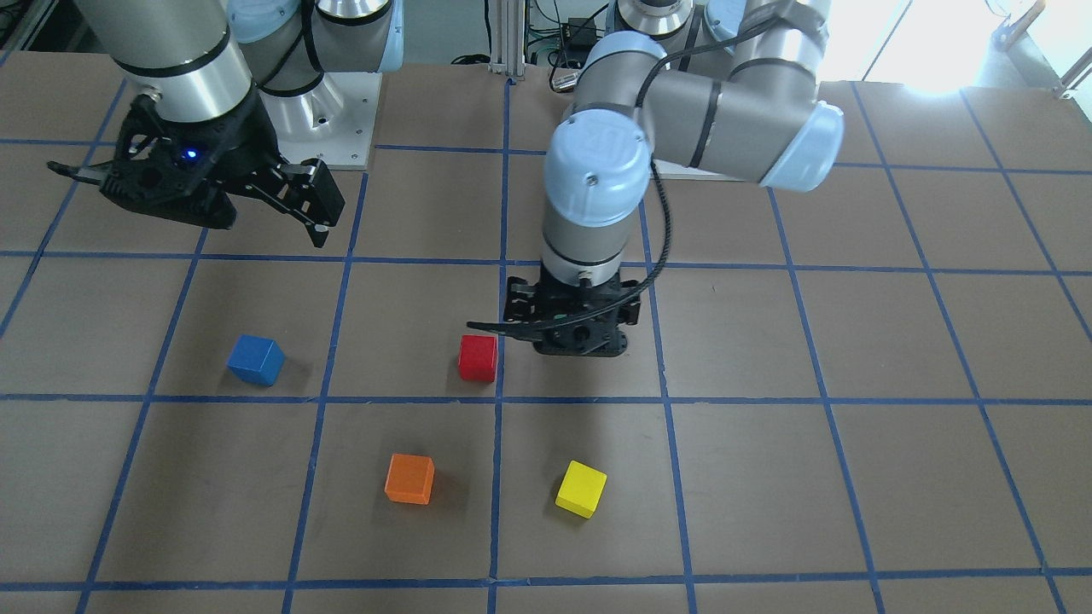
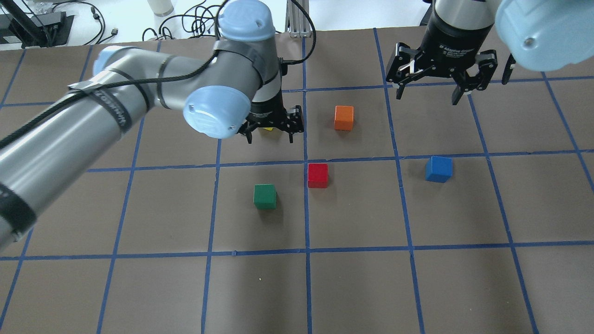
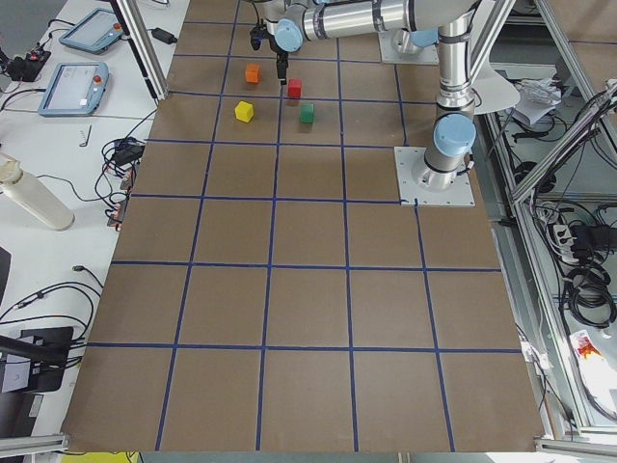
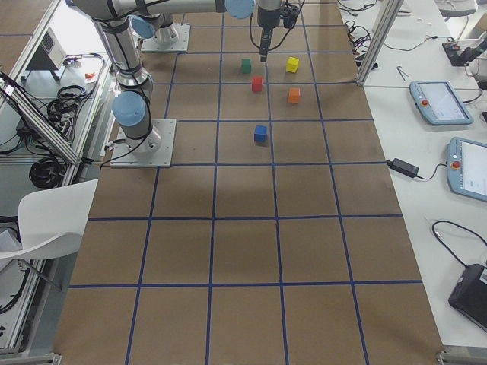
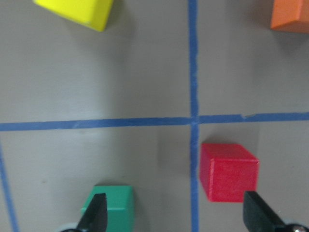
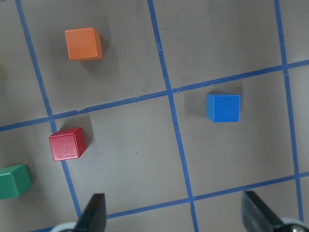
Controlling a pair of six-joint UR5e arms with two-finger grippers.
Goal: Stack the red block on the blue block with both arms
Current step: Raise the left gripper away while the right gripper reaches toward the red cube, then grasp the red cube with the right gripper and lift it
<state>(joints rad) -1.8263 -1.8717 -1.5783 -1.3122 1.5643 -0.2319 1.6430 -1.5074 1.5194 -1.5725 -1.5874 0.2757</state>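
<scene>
The red block (image 2: pixel 318 175) sits on the brown table near a blue tape crossing. The blue block (image 2: pixel 438 169) lies about one grid square toward the robot's right of it. My left gripper (image 2: pixel 270 138) is open and empty, hovering above the table just beyond the red block. In the left wrist view the red block (image 5: pixel 228 171) lies close to one fingertip (image 5: pixel 256 215). My right gripper (image 2: pixel 429 95) is open and empty, raised high beyond the blue block. The right wrist view shows both the blue block (image 6: pixel 223 107) and the red block (image 6: pixel 67 143) below it.
A green block (image 2: pixel 265 195) sits left of the red block. An orange block (image 2: pixel 344 117) lies farther out. A yellow block (image 1: pixel 581 489) is mostly hidden under my left gripper in the overhead view. The table carries a blue tape grid (image 2: pixel 306 208).
</scene>
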